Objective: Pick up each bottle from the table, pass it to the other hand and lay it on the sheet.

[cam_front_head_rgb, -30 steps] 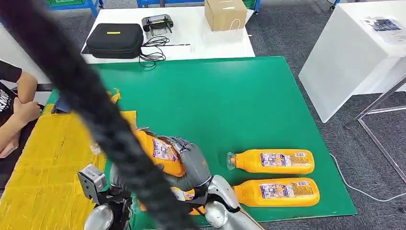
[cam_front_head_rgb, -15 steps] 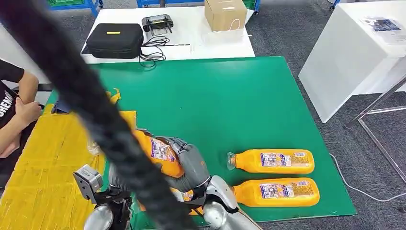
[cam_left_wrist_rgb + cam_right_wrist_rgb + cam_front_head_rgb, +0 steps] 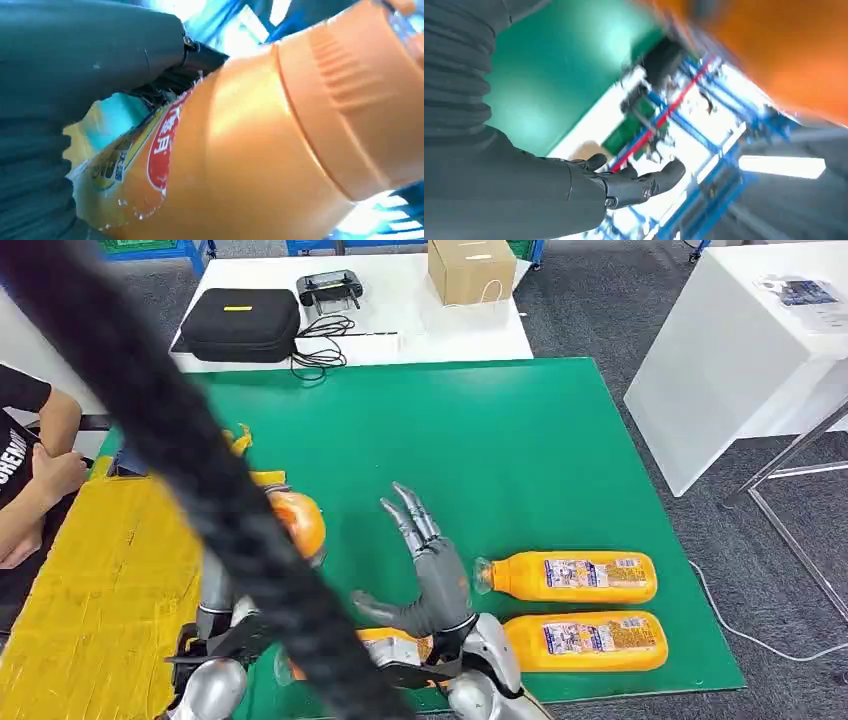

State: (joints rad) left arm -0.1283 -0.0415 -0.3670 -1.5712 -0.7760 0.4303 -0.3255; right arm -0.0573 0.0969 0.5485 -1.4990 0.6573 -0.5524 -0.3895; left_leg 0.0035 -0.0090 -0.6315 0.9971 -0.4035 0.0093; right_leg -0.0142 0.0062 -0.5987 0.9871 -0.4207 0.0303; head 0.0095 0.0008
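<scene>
Up close, red-lettered label [image 3: 161, 145] on bottle [image 3: 260, 150]

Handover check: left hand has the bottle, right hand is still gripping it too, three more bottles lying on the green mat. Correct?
Not quite. The right hand is open, fingers spread, holding nothing, as the head view shows. The left hand does hold the bottle, and three more bottles lie on the green mat.

- Four orange bottles are showing: one [image 3: 296, 518] raised, two [image 3: 570, 576] [image 3: 580, 639] lying side by side, another [image 3: 395, 648] lying under the arm.
- One black case [image 3: 240, 324] is sitting beyond.
- One cardboard box [image 3: 470, 268] is standing there.
</scene>
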